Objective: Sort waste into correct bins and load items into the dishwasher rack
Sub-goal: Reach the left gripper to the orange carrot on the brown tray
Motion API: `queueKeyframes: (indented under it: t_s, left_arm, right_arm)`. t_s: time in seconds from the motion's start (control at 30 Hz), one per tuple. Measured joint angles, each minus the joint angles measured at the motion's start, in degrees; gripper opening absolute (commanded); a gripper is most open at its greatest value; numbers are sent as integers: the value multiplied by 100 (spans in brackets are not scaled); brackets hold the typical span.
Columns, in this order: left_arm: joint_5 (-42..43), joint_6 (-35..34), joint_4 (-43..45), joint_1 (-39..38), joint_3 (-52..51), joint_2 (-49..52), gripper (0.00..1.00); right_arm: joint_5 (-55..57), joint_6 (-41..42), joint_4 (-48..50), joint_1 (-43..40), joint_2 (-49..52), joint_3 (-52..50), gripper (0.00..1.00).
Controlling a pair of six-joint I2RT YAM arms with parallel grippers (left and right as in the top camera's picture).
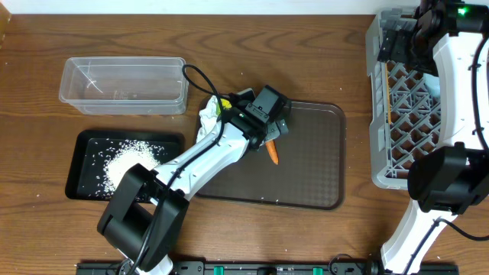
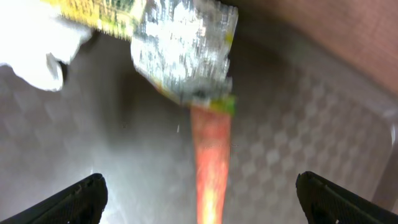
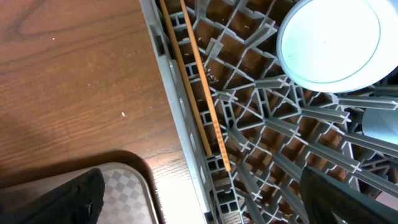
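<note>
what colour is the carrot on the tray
Orange; the carrot shows best in the left wrist view.

two white arms with black joints

the left arm (image 1: 206, 156) has smooth glossy white shells over its long links, rounded black housings at the joints and a boxy black head at the wrist. a thin black cable (image 1: 200, 76) runs from that head along the white shell. the right arm (image 1: 458, 84) is built alike, with white links and bulky black joints, and a small green light (image 1: 461, 11) glows on its black head. the left fingertips (image 2: 81, 202) and the right fingertips (image 3: 59, 199) show as matte black wedges with slightly rough edges.
</note>
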Motion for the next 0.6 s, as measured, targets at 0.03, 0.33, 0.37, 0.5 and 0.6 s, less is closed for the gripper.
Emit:
queueKeyframes:
  t_s: [0.03, 0.33, 0.37, 0.5, 0.6]
  left_arm:
    - [-63, 0, 48, 0, 0, 0, 100]
    - [-485, -2, 369, -177, 13, 280, 100]
    - [-535, -2, 365, -190, 11, 332, 100]
    - [-763, -2, 402, -197, 11, 544, 100]
    - [-861, -2, 520, -203, 11, 616, 99]
  right_arm:
    - [2, 0, 0, 0, 0, 0, 99]
    - [2, 0, 0, 0, 0, 2, 99]
    - [2, 0, 0, 0, 0, 0, 99]
    - [0, 0, 0, 0, 0, 0, 99]
    - [2, 0, 0, 0, 0, 2, 99]
